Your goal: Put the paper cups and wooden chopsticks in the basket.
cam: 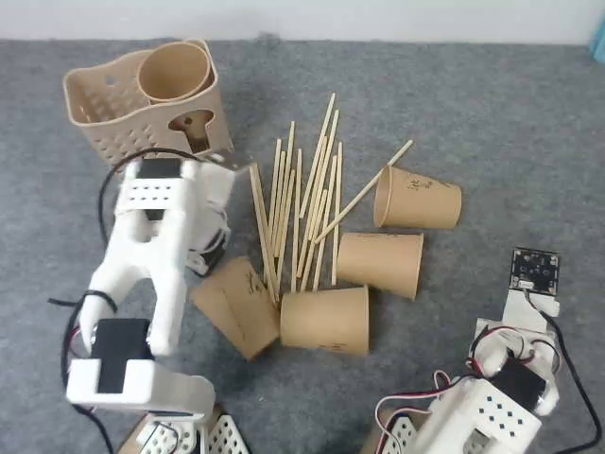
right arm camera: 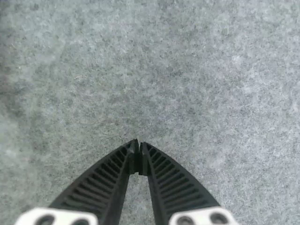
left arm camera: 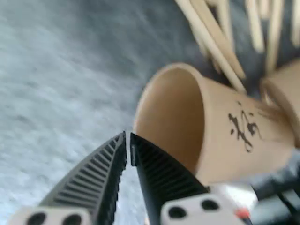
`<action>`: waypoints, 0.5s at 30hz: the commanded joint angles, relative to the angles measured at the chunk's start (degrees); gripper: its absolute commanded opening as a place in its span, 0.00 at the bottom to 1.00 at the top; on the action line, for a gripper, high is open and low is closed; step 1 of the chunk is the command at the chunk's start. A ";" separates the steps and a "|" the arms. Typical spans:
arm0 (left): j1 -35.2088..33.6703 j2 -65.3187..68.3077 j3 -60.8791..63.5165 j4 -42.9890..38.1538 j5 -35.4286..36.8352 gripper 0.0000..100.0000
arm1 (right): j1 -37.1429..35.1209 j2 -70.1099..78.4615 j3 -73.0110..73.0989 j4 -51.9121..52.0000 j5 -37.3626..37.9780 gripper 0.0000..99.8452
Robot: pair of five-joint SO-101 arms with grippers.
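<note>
Already done: one paper cup (cam: 175, 71) stands mouth up inside the basket (cam: 95, 128), against one end of it.
Left to do: four more cups lie on their sides on the surface (cam: 510, 123). The wooden chopsticks (cam: 302, 203) are spread in a loose fan among them, none in the basket. I judge the task barely begun.
Left jaws: almost together and gripping the thin wall at the open mouth of the cup at hand (left arm camera: 187, 136).
Right jaws: closed tip to tip and empty, above bare grey surface. My right arm (cam: 501, 397) sits folded at the near right corner.
Crowding: the near ends of the chopsticks run up against the near left cup (cam: 236, 305) and the near middle cup (cam: 326, 320). One slanted stick (cam: 364, 194) reaches the far right cup (cam: 416, 199), and the fourth cup (cam: 380, 263) lies between those. Lifting any cup will probably shift some sticks.
Open room: there is wide bare surface to the right of the pile, and more between the pile and my right arm.
Edges: the basket stands at the far left, close behind my left arm (cam: 151, 246). The wall lies just beyond it, so I expect a tight approach there. Beside the cup, the basket has space free.
</note>
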 commanded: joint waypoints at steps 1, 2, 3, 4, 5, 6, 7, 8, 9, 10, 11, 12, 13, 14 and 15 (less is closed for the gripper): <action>2.55 -2.99 -3.38 5.80 0.79 0.01 | 0.57 -0.84 -0.26 0.13 1.05 0.01; 2.81 -3.34 -3.38 5.80 0.79 0.01 | 0.57 -0.84 -0.26 0.13 1.05 0.01; 3.08 -3.69 -3.21 5.80 0.79 0.01 | 0.57 -0.84 -0.26 0.13 1.05 0.01; 3.78 -4.22 -2.95 5.80 0.79 0.01 | 0.57 -0.84 -0.26 0.13 1.05 0.01; 4.48 -4.84 -2.77 5.80 0.79 0.01 | 0.57 -0.84 -0.26 0.13 1.05 0.01; 5.19 -5.54 -2.51 5.89 0.79 0.01 | 0.57 -0.84 -0.26 0.04 1.05 0.01; 6.07 -6.33 -1.71 5.89 0.79 0.01 | 0.57 -0.84 -0.26 0.04 1.05 0.01; 7.47 -7.30 -0.66 5.89 0.79 0.01 | 0.57 -0.84 -0.26 0.04 1.05 0.01; 9.05 -8.35 0.57 5.89 0.79 0.01 | 0.57 -0.84 -0.26 0.04 1.05 0.01; 10.81 -9.49 1.98 5.89 0.79 0.01 | 0.57 -0.84 -0.26 0.04 1.05 0.01; 12.92 -10.90 3.38 5.89 0.70 0.01 | 0.57 -0.84 -0.26 0.04 1.05 0.01; 15.12 -12.40 4.88 5.89 0.26 0.01 | 0.57 -0.84 -0.26 0.04 1.05 0.01; 17.58 -13.98 6.29 5.89 -0.79 0.01 | 0.57 -0.84 -0.26 0.04 1.05 0.01; 19.78 -15.74 7.16 5.89 -1.41 0.01 | 0.57 -0.84 -0.26 0.04 1.05 0.01; 21.36 -17.49 7.52 5.89 -1.76 0.01 | 0.57 -0.84 -0.26 0.04 1.05 0.01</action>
